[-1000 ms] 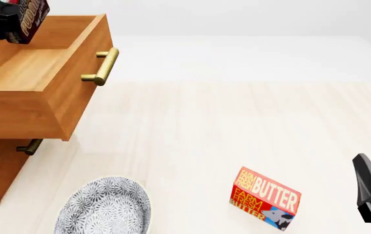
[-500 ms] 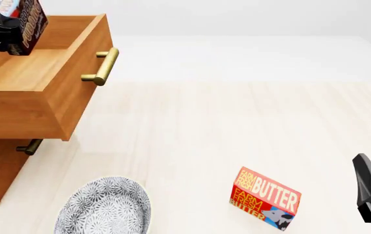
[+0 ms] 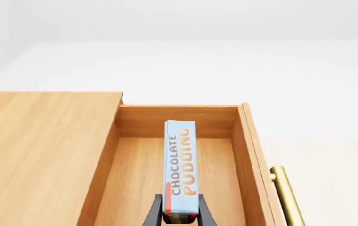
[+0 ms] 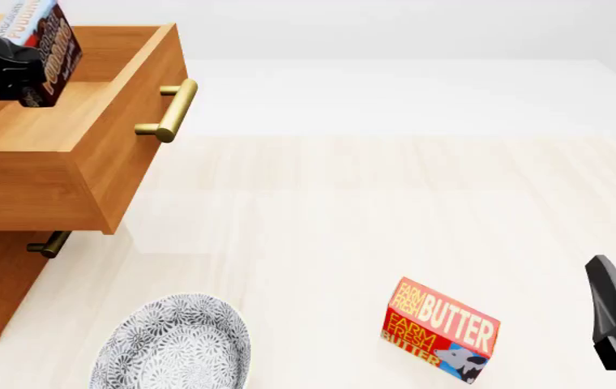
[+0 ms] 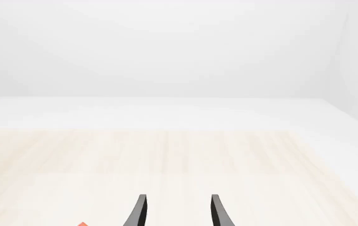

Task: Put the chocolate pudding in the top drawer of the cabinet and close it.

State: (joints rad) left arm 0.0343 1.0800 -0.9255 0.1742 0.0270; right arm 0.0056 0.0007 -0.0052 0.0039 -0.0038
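1. Brown-and-blue, the small thin flat chocolate pudding box (image 4: 44,50) is sitting lower in the front view than it was a second ago, when it hung higher over the drawer.
2. We are gripping it by its dark lower end with our left gripper (image 3: 179,217), jaws clamped on it, directly above the open wooden top drawer (image 3: 248,155) of the light brown cabinet (image 3: 41,150).
3. We are judging that the box is lined up over the cavity, so lowering and releasing comes next, then closing by the brass bar handle (image 4: 171,111).
4. Our right gripper (image 5: 176,213) is idling at 4 o'clock with fingers apart, unchanged, near the red-orange butter box (image 4: 440,328).
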